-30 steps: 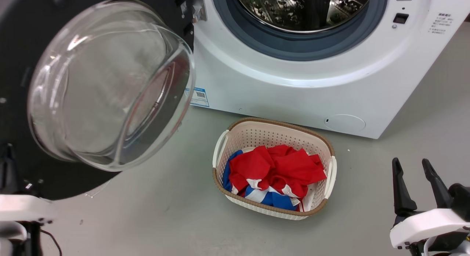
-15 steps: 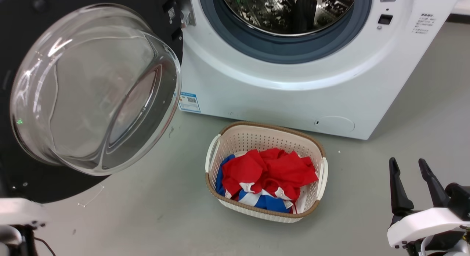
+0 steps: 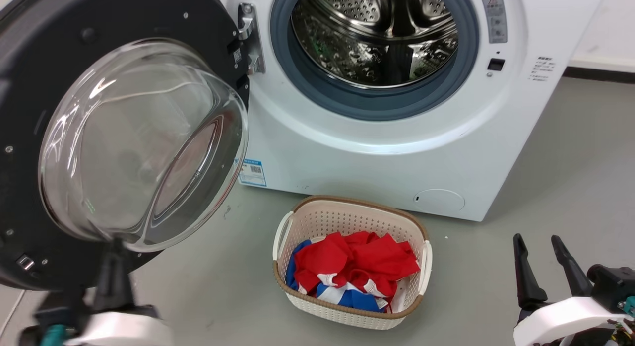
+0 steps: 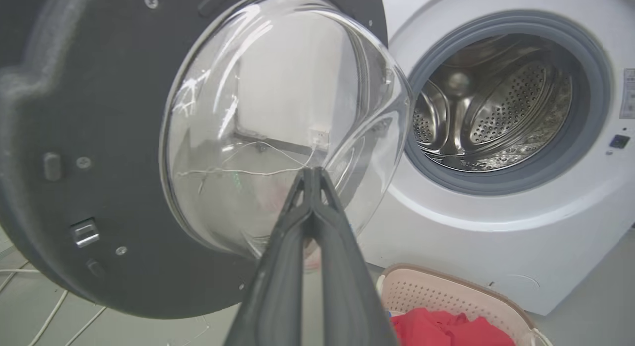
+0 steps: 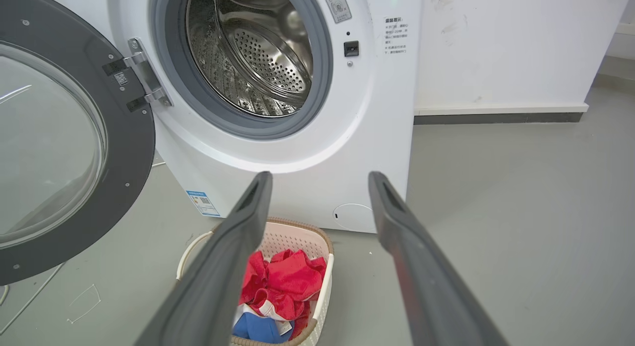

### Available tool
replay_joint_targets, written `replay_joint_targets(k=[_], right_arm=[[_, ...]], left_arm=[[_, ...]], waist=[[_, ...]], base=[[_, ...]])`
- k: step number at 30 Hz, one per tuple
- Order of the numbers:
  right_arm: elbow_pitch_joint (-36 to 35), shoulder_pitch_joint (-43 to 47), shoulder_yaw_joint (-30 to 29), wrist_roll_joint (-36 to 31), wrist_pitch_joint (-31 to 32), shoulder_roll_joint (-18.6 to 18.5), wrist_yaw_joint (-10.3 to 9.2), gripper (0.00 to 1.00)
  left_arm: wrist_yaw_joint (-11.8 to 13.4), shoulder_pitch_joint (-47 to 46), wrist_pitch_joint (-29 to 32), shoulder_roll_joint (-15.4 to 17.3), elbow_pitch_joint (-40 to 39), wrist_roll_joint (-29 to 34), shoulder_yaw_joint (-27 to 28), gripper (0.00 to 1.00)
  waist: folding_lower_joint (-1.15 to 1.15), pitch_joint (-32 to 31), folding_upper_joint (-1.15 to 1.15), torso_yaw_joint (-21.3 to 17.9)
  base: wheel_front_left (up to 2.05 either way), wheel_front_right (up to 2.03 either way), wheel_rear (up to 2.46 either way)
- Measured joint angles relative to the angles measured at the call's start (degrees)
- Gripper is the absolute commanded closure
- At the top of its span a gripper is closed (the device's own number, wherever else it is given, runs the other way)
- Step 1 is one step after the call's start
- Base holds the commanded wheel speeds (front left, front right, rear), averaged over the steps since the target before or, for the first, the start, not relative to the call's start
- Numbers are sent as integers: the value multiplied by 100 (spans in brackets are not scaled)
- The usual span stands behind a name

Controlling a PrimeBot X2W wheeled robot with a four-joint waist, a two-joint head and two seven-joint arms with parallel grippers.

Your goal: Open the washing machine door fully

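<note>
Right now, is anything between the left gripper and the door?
Nothing visible. The left gripper, shut, points straight at the glass of the door; the basket sits on the floor, off to the side.

Probably a laundry room: washing machine (image 3: 377,157), clothes basket (image 3: 347,309).

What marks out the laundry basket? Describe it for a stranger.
Find the white washing machine with its black door swung open. On the grey floor just before it sits a cream perforated basket with a brown rim, the only thing holding red and blue clothes.
</note>
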Motion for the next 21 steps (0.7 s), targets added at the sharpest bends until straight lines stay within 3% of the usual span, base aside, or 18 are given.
replay_joint_targets(k=[10,13,14,15,21], right_arm=[[-38,27,155,-47,-4,0,0,0],[-44,26,214,-78,-5,0,0,0],[-51,26,234,-81,-7,0,0,0],[-60,29,257,-82,-9,1,0,0],[-132,33,321,-154,-25,1,0,0]], left_arm=[[-225,-269,528,-129,-171,380,-964,100],[-254,-393,554,-143,-31,447,-1039,62],[-253,-417,559,-141,35,466,-1066,44],[-253,-439,559,-152,83,461,-1080,0],[-203,-530,474,-227,322,482,-1133,0]], waist=[[0,-185,0,-393],[0,-210,0,-547],[0,-219,0,-600],[0,-227,0,-652],[0,-251,0,-926]], base=[[0,0,0],[0,0,0],[0,0,0],[0,0,0],[0,0,0]])
